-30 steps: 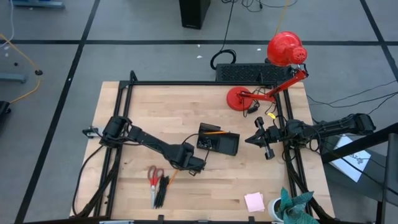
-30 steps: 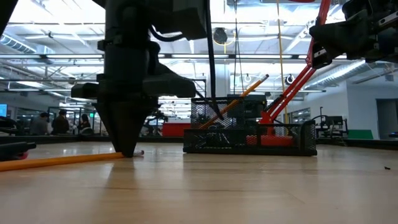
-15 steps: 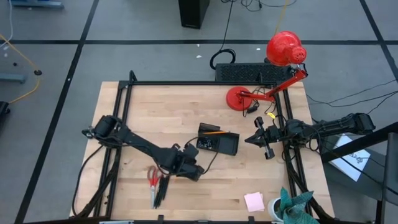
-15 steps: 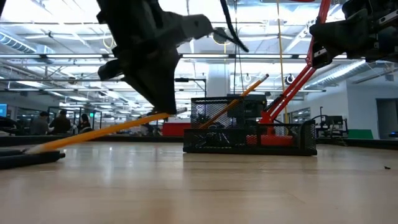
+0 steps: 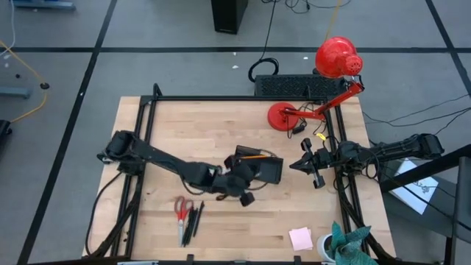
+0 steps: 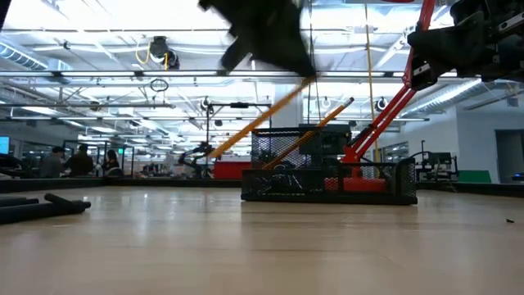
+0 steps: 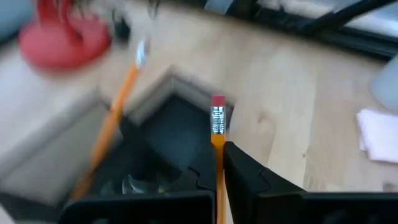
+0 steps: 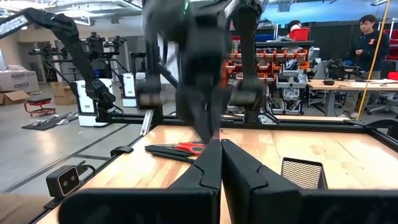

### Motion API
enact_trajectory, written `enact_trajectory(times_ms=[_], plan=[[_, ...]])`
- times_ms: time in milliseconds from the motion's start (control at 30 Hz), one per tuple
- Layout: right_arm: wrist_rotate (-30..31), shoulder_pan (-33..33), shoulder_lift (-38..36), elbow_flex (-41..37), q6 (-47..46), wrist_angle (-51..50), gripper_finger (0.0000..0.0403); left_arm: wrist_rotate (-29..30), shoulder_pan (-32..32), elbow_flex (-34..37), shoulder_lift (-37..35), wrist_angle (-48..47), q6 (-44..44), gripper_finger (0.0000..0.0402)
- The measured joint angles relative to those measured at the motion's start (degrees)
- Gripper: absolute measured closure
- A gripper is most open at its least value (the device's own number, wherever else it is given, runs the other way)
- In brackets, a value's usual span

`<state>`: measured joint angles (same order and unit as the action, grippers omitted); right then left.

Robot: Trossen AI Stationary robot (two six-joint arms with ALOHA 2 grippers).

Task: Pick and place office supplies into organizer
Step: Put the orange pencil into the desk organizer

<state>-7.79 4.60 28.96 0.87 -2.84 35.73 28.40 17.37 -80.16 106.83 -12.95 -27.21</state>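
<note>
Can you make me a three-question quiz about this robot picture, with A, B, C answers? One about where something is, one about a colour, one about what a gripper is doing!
1. Where are the scissors?
A. On the table's front left
B. In the organizer
C. Under the lamp

2. What colour is the desk lamp?
A. Blue
B. Red
C. Green

3. What is the left gripper doing?
A. Resting open
B. Holding scissors
C. Holding a pencil

Answers:
1 A: they lie beside the pens, apart from the organizer.
2 B: shade and base are red.
3 C: its fingers pinch an orange pencil over the organizer.
</note>
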Motion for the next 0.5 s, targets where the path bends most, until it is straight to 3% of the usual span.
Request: enact_trajectory(times_ms=[300, 500], plan=[[0.02, 0.0, 0.33, 0.0, -0.13, -0.96, 0.0403, -1.09, -5.14, -0.11, -10.49, 6.4, 22.93, 0.0389], [0.07, 0.0, 0.36, 0.02, -0.05, -1.53, 0.0403, -13.64, -11.67, -0.09, -10.83, 11.01, 32.05, 0.0392]])
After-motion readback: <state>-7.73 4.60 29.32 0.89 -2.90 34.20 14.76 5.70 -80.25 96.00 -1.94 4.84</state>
